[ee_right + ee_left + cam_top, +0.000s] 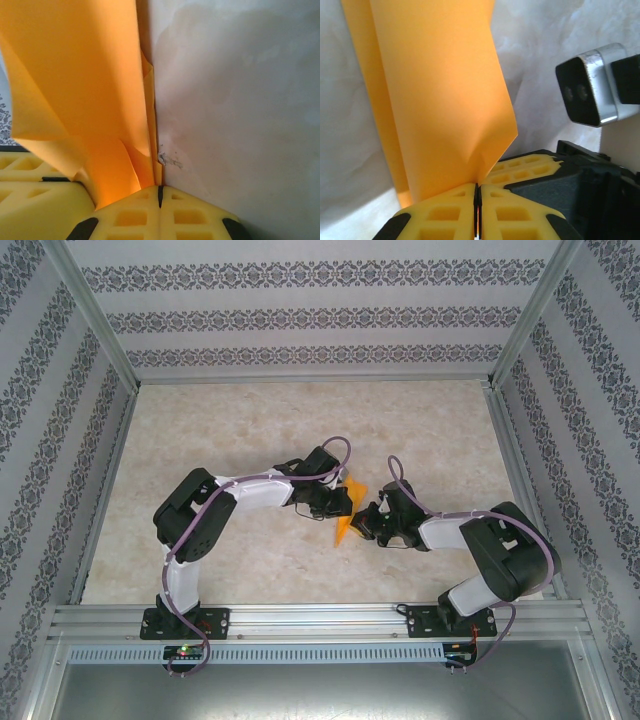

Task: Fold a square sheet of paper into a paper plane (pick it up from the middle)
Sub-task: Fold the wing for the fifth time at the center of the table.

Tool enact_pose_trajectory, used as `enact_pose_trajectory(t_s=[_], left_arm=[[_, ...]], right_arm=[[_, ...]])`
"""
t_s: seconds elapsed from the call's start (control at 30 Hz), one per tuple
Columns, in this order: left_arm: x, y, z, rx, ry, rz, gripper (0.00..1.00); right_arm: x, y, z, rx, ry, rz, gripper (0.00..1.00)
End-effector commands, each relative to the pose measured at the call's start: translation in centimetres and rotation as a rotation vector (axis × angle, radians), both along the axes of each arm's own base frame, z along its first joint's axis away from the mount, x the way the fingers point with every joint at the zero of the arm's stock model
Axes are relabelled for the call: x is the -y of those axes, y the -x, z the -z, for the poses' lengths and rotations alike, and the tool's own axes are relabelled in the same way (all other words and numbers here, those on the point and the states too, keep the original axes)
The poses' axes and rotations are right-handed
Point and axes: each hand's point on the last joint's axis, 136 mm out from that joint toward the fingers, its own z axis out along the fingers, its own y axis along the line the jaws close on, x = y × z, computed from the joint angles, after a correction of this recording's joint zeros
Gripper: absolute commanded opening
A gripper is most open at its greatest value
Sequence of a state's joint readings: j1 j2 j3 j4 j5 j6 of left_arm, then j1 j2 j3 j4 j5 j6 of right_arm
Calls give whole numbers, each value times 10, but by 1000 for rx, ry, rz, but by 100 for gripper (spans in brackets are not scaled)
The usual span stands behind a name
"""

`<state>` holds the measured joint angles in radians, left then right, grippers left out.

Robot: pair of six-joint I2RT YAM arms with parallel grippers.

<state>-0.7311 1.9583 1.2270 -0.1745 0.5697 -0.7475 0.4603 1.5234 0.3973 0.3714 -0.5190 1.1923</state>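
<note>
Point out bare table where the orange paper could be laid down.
Bare: the table between the back wall and the left pincer and right pincer. Crowded: the centre, where both pinch the paper.

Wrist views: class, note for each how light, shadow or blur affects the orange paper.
Left wrist view: the orange paper is evenly lit, its left layer darker in shadow; glare streaks the silver-edged camera. Right wrist view: the paper sits close and soft-edged, glowing brightest low between its folds.
</note>
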Motion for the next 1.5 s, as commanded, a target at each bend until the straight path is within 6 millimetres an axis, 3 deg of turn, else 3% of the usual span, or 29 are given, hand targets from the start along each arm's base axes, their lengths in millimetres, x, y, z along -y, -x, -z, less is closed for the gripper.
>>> enact_pose_trajectory(t_s=[0.0, 0.33, 0.53, 0.73, 1.2, 1.47], left_arm=[[1, -3, -9, 3, 36, -13, 12], [5, -3, 12, -33, 29, -9, 12], [-3, -3, 31, -48, -18, -23, 12], [-7, -10, 35, -34, -46, -40, 12], [5, -11, 44, -72, 15, -46, 13], [-5, -9, 60, -94, -6, -55, 20]], right_arm=[[-3, -15, -4, 72, -11, 29, 0], [-4, -15, -9, 99, -32, 34, 0], [-3, -15, -12, 105, -38, 38, 0], [-2, -13, -12, 105, -38, 38, 0], [-2, -12, -10, 102, -39, 33, 0], [0, -14, -17, 118, -43, 29, 0]])
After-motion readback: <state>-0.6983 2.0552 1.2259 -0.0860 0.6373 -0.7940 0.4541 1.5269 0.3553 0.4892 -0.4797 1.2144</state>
